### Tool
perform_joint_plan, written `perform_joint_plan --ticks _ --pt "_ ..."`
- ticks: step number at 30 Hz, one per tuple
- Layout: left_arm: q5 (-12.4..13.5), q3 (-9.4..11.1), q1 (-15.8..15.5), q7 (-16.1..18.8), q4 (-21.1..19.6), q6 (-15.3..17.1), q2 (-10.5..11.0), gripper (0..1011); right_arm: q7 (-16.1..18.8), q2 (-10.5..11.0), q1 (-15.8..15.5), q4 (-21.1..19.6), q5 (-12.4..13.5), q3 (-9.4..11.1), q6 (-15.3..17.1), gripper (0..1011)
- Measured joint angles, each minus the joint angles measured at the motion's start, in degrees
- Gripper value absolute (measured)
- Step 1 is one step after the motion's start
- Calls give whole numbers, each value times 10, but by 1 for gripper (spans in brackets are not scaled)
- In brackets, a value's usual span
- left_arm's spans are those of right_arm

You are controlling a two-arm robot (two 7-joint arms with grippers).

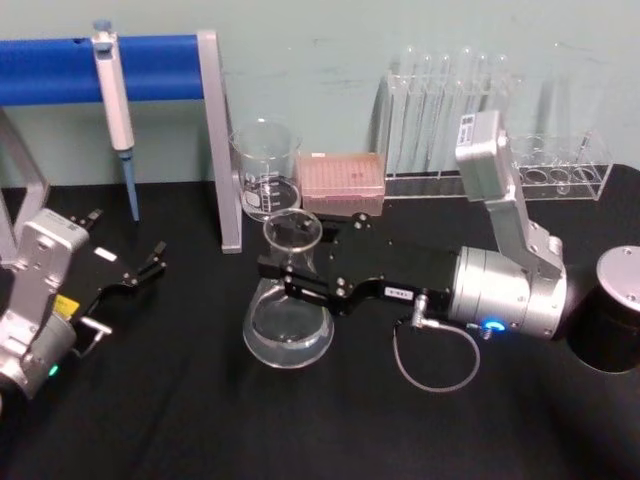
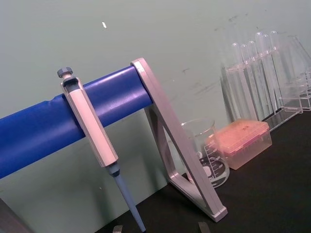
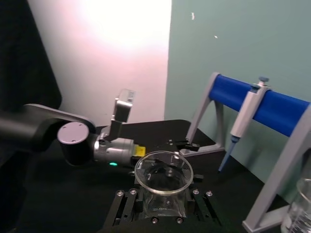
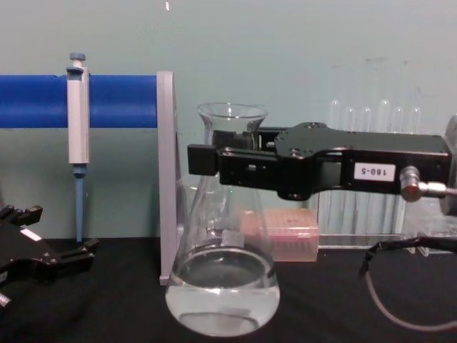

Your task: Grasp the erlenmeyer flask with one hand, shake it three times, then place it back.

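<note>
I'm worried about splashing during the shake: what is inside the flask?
The flask holds clear liquid in its wide bottom, nothing visible above it. The right end effector, clamped across the neck, hides that band inside.

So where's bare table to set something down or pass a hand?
Bare: the table's front strip, and the patch between the open left gripper and the erlenmeyer flask held by the right gripper. Crowded: the back, with pipette stand, beaker, pink tip box and test-tube rack.
</note>
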Motion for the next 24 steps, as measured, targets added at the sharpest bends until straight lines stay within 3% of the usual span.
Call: perform_joint_plan --ticks 12,24 --pt "0 0 0 0 0 0 0 1001 -57 -17 -4 14 -11 18 -1 453" --pt "0 0 0 0 0 0 0 1001 -149 -39 -21 26 -56 56 1 453"
